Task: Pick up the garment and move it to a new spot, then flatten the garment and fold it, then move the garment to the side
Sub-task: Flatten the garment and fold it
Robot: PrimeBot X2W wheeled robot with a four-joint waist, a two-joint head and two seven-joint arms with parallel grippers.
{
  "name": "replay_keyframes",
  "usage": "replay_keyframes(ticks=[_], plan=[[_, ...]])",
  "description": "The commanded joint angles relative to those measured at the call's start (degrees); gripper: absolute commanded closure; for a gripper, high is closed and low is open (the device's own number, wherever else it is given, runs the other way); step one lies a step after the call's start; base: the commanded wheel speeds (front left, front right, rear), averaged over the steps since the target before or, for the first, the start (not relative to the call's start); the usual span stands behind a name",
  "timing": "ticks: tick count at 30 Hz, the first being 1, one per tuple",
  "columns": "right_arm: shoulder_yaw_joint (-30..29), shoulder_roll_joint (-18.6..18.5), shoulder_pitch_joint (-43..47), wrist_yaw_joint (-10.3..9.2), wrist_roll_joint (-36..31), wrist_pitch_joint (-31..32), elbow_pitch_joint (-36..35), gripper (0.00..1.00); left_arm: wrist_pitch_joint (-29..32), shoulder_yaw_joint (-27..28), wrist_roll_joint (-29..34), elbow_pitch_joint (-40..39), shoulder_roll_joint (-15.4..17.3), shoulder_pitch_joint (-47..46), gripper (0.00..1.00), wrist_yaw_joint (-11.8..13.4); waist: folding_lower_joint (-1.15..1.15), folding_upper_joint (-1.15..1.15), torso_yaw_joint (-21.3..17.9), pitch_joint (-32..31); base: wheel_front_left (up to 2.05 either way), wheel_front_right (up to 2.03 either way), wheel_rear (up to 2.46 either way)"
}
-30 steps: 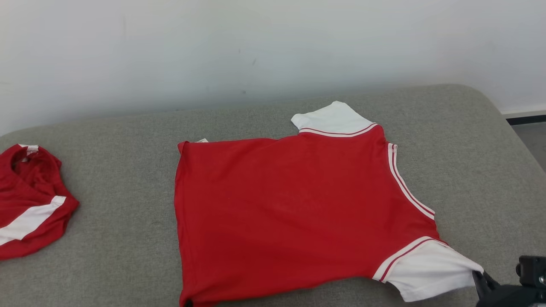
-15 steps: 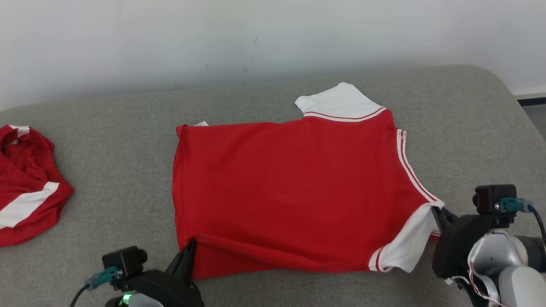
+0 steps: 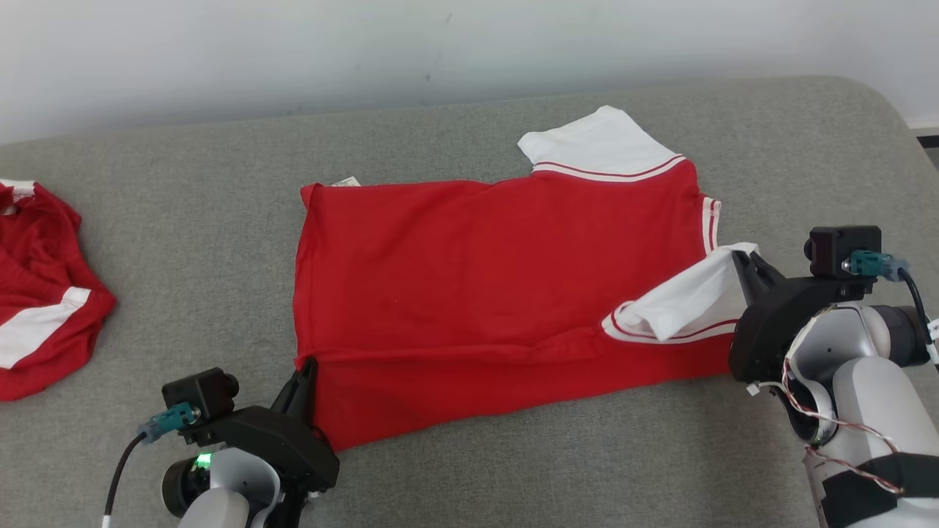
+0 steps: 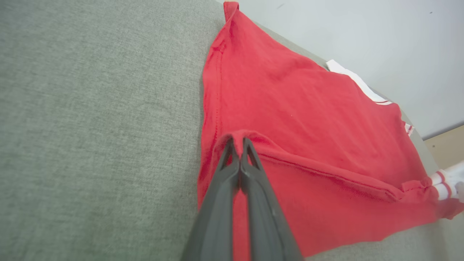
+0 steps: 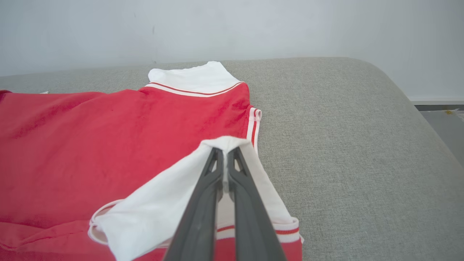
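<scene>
You are in the folding stage, by the look of it: the garment (image 3: pixel 469 271) lies spread, red and mostly smooth, in the middle of the grey bench (image 3: pixel 183 235), so the pick-up, the move and the flattening appear done. The first fold is only begun. The near long edge is raised and turned toward the far edge, with a soft ridge running across the cloth, while the far sleeve (image 3: pixel 598 143) lies flat on the bench. Finishing this fold, any further folds and the shift to the side are all left. A second red garment (image 3: pixel 37 293) sits crumpled at the left end of the bench, well apart. Your left fingers (image 3: pixel 304 381) are closed tight on the near hem corner (image 4: pixel 232 136), and the left wrist view shows the red cloth pinched at their tips. That arm comes in low from the lower left and points away toward the wall. Your right fingers (image 3: pixel 748 271) are likewise clamped on the white near sleeve (image 3: pixel 682 304), which drapes from them above the red body. The pale forearm rises from the lower right, the wrist bent to aim the fingers inward over the shirt.
</scene>
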Motion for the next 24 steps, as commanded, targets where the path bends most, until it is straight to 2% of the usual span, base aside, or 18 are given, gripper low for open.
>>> replay_keyframes(ticks=[1, 19, 20, 21, 22, 24], plan=[[-0.43, 0.25, -1.57, -0.11, 0.5, -1.06, 1.97, 1.0, -0.62, -0.11, 0.53, 0.74, -0.04, -1.06, 1.0, -0.4, -0.01, -0.01, 0.38, 0.43, 0.0, 0.0, 0.0], [-3.12, 2.66, -9.16, -0.11, -2.85, -9.91, 14.52, 1.0, -2.76, -1.82, 0.76, 5.35, -0.62, -3.77, 1.0, -1.73, -0.01, -0.01, 1.9, 1.9, 0.0, 0.0, 0.0], [-3.04, 2.87, -9.39, -0.11, -2.97, -10.21, 15.25, 0.95, -2.84, -1.9, 0.73, 5.61, -0.65, -3.83, 0.93, -1.77, -0.01, -0.01, 1.96, 1.88, 0.0, 0.0, 0.0], [-2.98, 2.95, -9.5, -0.11, -3.16, -10.55, 15.96, 0.0, -2.94, -1.94, 0.6, 5.85, -0.69, -3.88, 0.49, -1.75, -0.01, -0.01, 2.04, 1.8, 0.0, 0.0, 0.0], [-3.05, 2.96, -9.73, -0.11, -3.11, -11.15, 16.5, 0.0, -3.04, -1.9, 0.6, 6.09, -0.71, -3.98, 0.0, -1.5, -0.01, -0.01, 2.1, 1.69, 0.0, 0.0, 0.0], [-3.31, 3.04, -10.02, -0.11, -2.96, -12.4, 17.56, 0.0, -3.29, -2.05, 0.54, 6.64, -0.83, -4.02, 0.0, -1.46, -0.01, -0.01, 2.22, 1.26, 0.0, 0.0, 0.0]])
